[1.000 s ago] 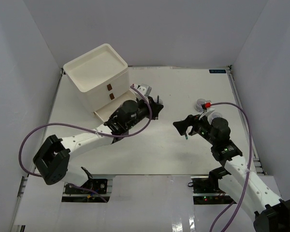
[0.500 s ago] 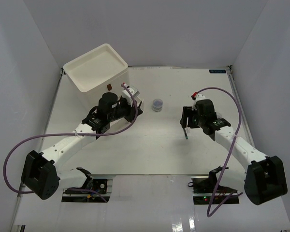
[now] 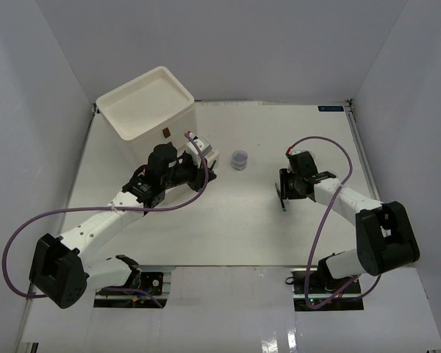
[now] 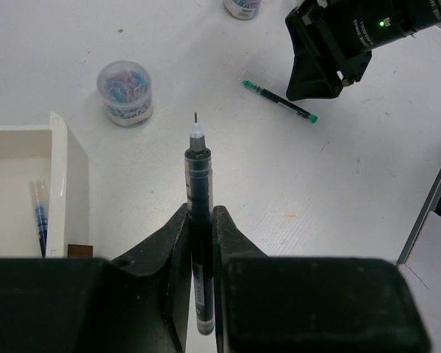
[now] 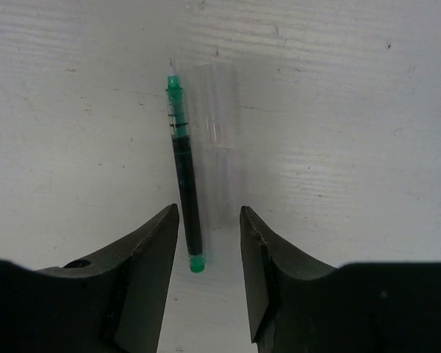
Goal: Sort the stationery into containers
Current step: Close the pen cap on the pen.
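The white drawer unit (image 3: pixel 143 110) stands at the far left corner of the table (image 3: pixel 228 235). Its open drawer (image 4: pixel 59 184), with 1 blue pen (image 4: pixel 40 220) inside, lies just beside the left gripper (image 4: pixel 200 220). That gripper is clamped narrow on a black pen (image 4: pixel 197 176) held tip-forward, probably so the pen can be lifted over the drawer wall and dropped in. The right gripper (image 5: pixel 207 215) hangs low over the table, jaws partly apart, straddling the butt end of a green pen (image 5: pixel 182 162) without touching it, lined up for a pinch. 1 clip-filled jar (image 4: pixel 125 92) sits near the drawer and a 2nd jar (image 4: pixel 242 6) farther off, neither blocking either arm. A clear cap (image 5: pixel 217 140) lies just beside the green pen inside the jaws' gap and could get caught too.
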Action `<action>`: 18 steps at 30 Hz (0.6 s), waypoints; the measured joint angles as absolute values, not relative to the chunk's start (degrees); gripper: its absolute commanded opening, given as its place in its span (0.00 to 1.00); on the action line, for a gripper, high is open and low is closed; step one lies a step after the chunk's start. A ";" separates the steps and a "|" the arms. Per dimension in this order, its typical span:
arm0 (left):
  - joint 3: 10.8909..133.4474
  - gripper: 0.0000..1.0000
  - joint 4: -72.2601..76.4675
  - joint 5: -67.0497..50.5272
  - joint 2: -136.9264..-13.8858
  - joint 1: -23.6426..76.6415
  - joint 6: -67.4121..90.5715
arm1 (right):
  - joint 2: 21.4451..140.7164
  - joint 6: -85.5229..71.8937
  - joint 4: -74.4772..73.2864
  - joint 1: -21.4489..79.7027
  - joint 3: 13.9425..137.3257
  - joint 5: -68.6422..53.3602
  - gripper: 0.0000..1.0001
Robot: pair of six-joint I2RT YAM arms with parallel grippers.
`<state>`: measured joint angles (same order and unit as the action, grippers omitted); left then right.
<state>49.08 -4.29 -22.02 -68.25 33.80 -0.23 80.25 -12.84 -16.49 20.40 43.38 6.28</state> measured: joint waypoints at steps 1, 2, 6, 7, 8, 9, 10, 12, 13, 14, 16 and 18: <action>49.08 0.23 -4.29 -22.00 -68.05 33.80 -0.23 | 81.01 -12.84 -16.45 20.36 43.51 6.31 0.40; 49.08 0.23 -4.27 -22.00 -67.92 33.80 -0.23 | 81.58 -12.78 -16.47 20.32 43.57 6.39 0.40; 49.06 0.23 -4.27 -22.00 -67.81 33.80 -0.21 | 82.87 -12.78 -16.53 20.21 43.77 7.20 0.39; 49.06 0.23 -4.27 -22.02 -67.81 33.80 -0.21 | 83.00 -12.78 -16.53 20.21 43.77 7.38 0.38; 49.06 0.23 -4.27 -22.04 -67.81 33.80 -0.19 | 83.07 -12.73 -16.53 20.16 43.79 7.46 0.38; 49.06 0.23 -4.27 -22.04 -67.81 33.80 -0.21 | 83.13 -12.73 -16.51 20.10 43.81 7.53 0.35; 49.06 0.23 -4.27 -22.04 -67.81 33.80 -0.21 | 83.33 -12.60 -16.43 20.05 43.86 7.55 0.34; 49.06 0.23 -4.25 -22.06 -67.81 33.80 -0.21 | 83.94 -12.56 -16.43 19.92 44.05 7.57 0.33; 49.06 0.23 -4.25 -22.06 -67.81 33.80 -0.16 | 84.29 -12.56 -16.36 19.92 44.16 7.60 0.33; 49.06 0.23 -4.27 -22.06 -67.81 33.80 -0.19 | 84.58 -12.56 -16.25 19.92 44.21 7.60 0.33; 49.06 0.23 -4.27 -22.06 -67.81 33.80 -0.19 | 85.14 -12.56 -16.16 19.92 44.25 7.57 0.33; 49.06 0.23 -4.27 -22.09 -67.83 33.80 -0.19 | 85.73 -12.56 -16.01 19.90 44.29 7.53 0.33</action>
<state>49.06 -4.27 -22.09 -67.83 33.80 -0.19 85.73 -12.56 -16.01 19.90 44.29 7.53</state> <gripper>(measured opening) 0.239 0.332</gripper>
